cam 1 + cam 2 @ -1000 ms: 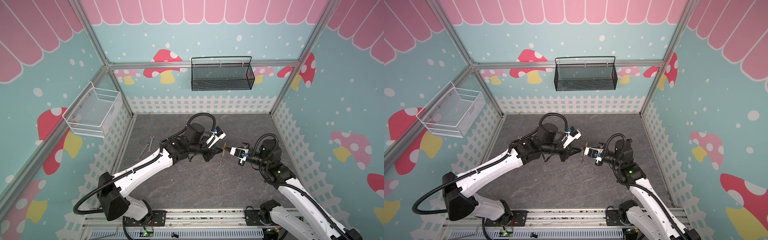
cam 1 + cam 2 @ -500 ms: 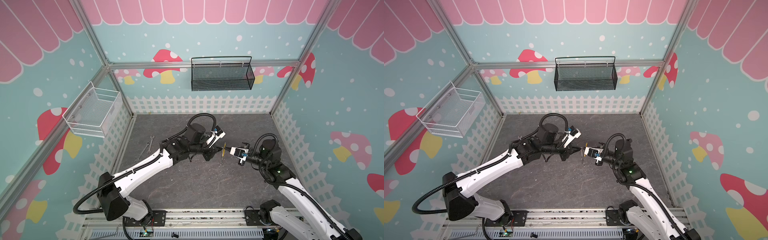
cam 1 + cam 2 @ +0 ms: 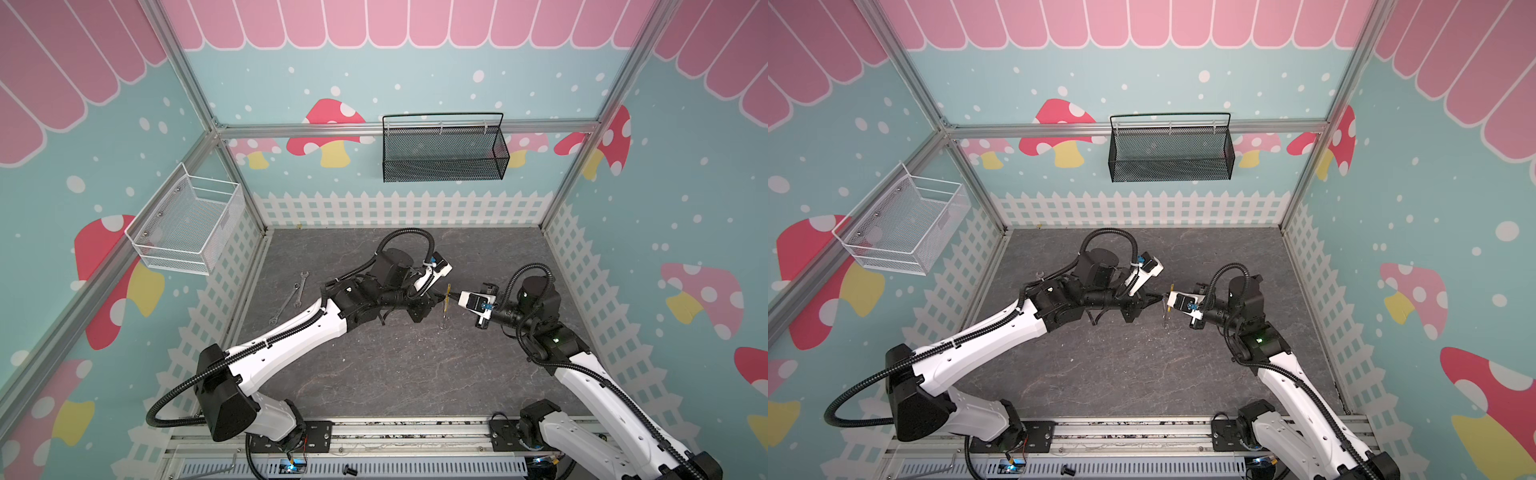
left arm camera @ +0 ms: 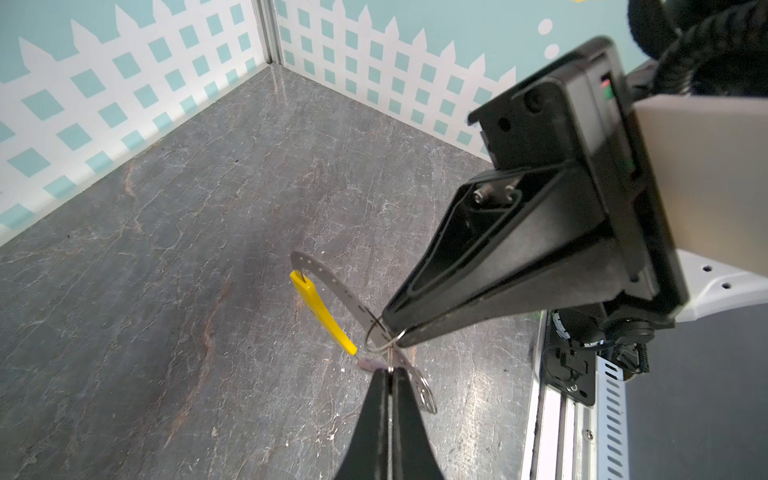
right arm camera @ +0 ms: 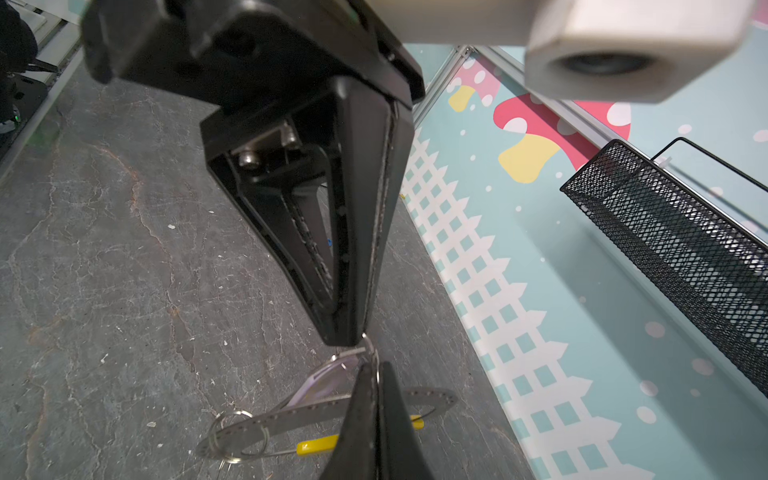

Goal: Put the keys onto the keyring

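Mid-table, the right gripper [image 3: 455, 296], at 3 o'clock of the keyring [image 3: 447, 301], pinches it; the left gripper [image 3: 437, 296], at 9 o'clock, pinches the lilac-tagged key [image 5: 322, 384]. The other key [image 5: 223, 464] seems already threaded; this one remains.

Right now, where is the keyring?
In a top view the keyring is held above the floor, just right of centre, between the tips of the left gripper and right gripper.

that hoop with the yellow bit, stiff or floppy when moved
The thin wire hoop with a yellow plastic segment probably stays stiff: it juts out unsupported without sagging. The small silver split ring hangs loose, so likely slides.
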`<control>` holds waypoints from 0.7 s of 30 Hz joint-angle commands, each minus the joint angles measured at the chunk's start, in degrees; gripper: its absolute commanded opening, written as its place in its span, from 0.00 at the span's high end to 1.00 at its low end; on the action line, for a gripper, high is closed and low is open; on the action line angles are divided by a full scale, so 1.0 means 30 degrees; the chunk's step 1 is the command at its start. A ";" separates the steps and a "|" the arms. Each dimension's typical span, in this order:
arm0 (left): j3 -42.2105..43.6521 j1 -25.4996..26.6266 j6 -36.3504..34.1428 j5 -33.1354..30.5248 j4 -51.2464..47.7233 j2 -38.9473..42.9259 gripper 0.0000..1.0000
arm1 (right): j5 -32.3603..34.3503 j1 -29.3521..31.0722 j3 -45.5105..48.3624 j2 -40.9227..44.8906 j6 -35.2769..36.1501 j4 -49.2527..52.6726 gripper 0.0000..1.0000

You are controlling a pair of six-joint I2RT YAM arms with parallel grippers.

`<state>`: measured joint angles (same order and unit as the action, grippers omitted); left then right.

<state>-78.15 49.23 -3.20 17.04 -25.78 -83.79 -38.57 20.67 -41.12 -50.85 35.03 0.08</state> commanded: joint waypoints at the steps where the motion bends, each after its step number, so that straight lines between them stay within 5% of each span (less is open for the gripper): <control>1: -0.0895 0.0255 0.0035 -0.1283 0.0402 0.0083 1.00 | -0.0249 0.0029 -0.0589 -0.0107 -0.0151 0.0354 1.00; 9: -0.1196 0.0288 0.0246 -0.2513 -0.0116 -0.0237 1.00 | 0.0097 0.0025 -0.0560 -0.0149 -0.0015 0.0382 1.00; 21: -0.0663 0.0288 0.0318 -0.1380 0.0330 0.0041 1.00 | 0.0977 -0.0007 -0.0801 -0.0520 -0.0869 0.0461 1.00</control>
<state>-80.29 49.95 -3.11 11.57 -25.93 -84.49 -36.40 20.67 -41.32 -51.59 34.13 1.04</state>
